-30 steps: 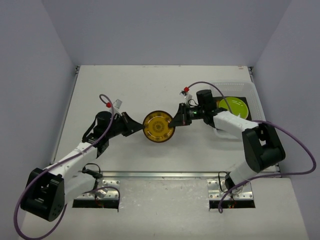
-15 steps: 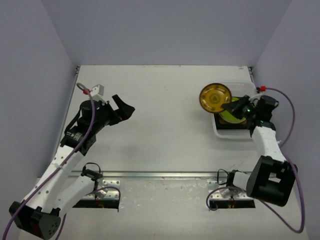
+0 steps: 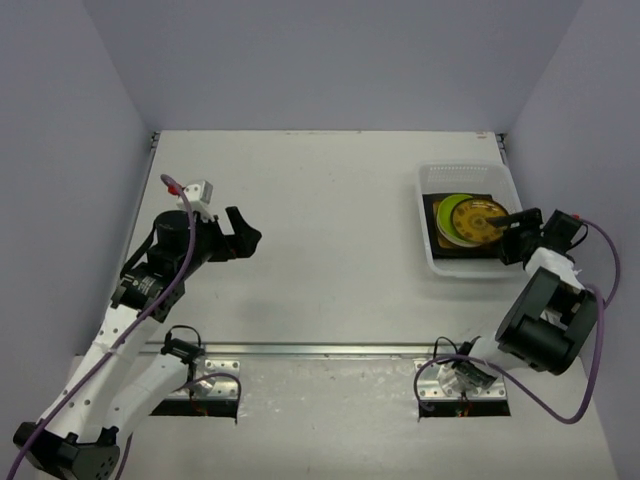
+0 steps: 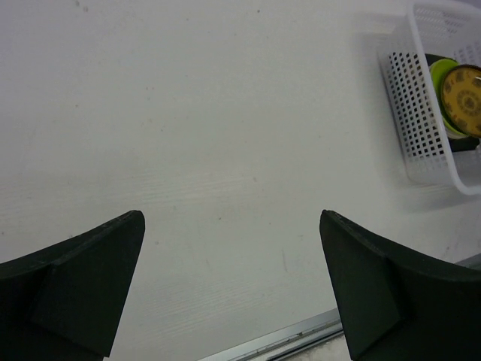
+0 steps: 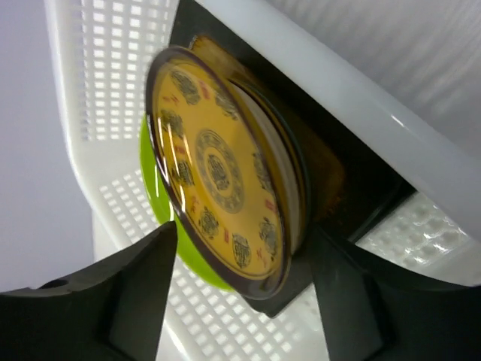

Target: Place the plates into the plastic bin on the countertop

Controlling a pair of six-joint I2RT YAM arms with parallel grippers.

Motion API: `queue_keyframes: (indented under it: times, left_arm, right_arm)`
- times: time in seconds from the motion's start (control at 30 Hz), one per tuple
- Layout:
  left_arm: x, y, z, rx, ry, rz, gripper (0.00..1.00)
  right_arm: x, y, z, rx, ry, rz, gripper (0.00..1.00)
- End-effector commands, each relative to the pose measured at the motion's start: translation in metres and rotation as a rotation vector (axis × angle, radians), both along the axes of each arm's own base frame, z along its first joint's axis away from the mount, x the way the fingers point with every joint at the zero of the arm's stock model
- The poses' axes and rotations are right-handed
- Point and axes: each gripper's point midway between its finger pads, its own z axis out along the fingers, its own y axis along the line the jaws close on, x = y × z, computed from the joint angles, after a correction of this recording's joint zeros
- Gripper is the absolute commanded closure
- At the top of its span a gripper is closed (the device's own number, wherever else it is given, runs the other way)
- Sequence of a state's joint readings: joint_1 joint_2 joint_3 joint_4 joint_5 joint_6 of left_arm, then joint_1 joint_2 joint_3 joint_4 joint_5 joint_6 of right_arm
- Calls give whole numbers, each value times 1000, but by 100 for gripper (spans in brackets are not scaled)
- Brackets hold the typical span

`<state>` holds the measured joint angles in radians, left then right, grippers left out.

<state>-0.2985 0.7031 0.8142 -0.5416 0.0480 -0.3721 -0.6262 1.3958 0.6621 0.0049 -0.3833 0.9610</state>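
Observation:
The amber-patterned plate (image 3: 484,217) (image 5: 218,177) lies tilted in the plastic bin (image 3: 432,180) (image 5: 113,75), on a lime green plate (image 3: 452,215) (image 5: 159,218) and a dark square plate (image 3: 440,245) (image 5: 361,195). My right gripper (image 3: 506,232) (image 5: 242,233) reaches into the bin from the right. Its jaws stand open on either side of the amber plate's rim, with small gaps showing. Far to the left, my left gripper (image 3: 248,226) (image 4: 233,226) hangs open and empty over the bare countertop (image 3: 330,220). The left wrist view also shows the bin (image 4: 421,113) at its upper right.
A metal rail (image 3: 320,350) (image 4: 301,335) runs along the countertop's near edge. Grey walls close in the left, back and right sides. The bin stands near the right wall, and the right arm's purple cable (image 3: 600,290) loops beside it.
The right arm carried the amber plate from the table's middle to the bin and its jaws opened. The left gripper let go of the plate, opened, and drew back to the left.

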Motion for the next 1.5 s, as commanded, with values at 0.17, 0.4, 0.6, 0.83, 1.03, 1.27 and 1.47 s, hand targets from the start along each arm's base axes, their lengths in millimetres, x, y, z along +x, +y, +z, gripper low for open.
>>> queue_keyframes:
  times: [0.17,0.4,0.6,0.83,1.03,1.27,1.47]
  left_arm:
    - [11,9,-1,42,-18,43,0]
    - [24,58,2,102,-16,312,0]
    - [25,80,14,111,-54,401,0]
    - [28,85,15,146,-38,421,0]
    - [36,93,35,152,-87,475,0]
    - [27,86,71,133,-255,399,0]
    - [25,78,59,156,-286,333,0]
  right_arm:
    - [34,40,53,-82,-76,255,1]
    - [-4,51,78,-324,-41,319,1]
    - [-26,54,97,-512,18,384,1]
    - [-37,80,130,-556,-74,493,1]
    - [-62,112,164,-868,-224,625,1]
    - [-87,129,180,-928,-303,661,1]
    - [-96,130,173,-922,-348,621,1]
